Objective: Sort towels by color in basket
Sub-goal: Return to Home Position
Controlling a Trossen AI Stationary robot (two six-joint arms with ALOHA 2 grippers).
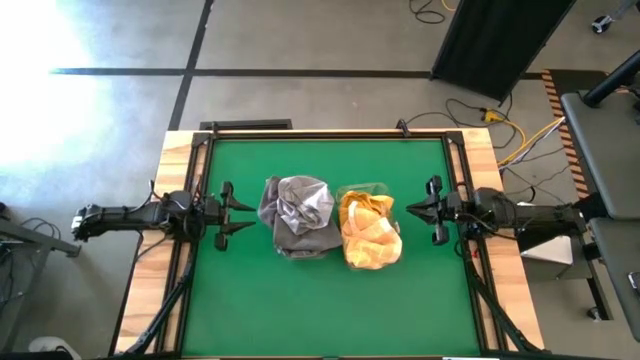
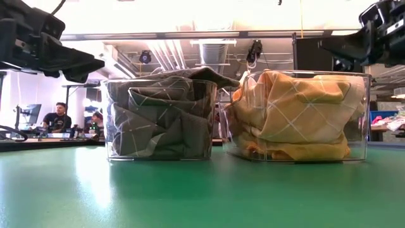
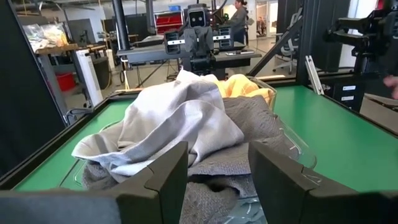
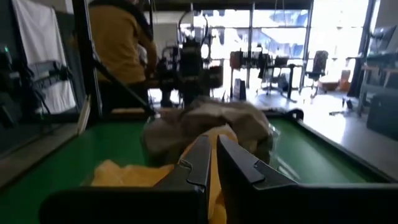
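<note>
A: Green tabletop (image 2: 190,190) up front, then two clear bins side by side: grey towels (image 1: 298,218) in left bin (image 2: 152,81), yellow towels (image 1: 368,232) in right bin (image 2: 316,73). Sorted, seemingly.

B: Left tool (image 3: 217,165) released, wide apart, empty, near grey pile. Right tool (image 4: 214,146) nearly clenched, empty, beside yellow.

A: Advice?

B: Draw both straight back, level, away from bins; avoid snagging cloth heaped above rims.
</note>
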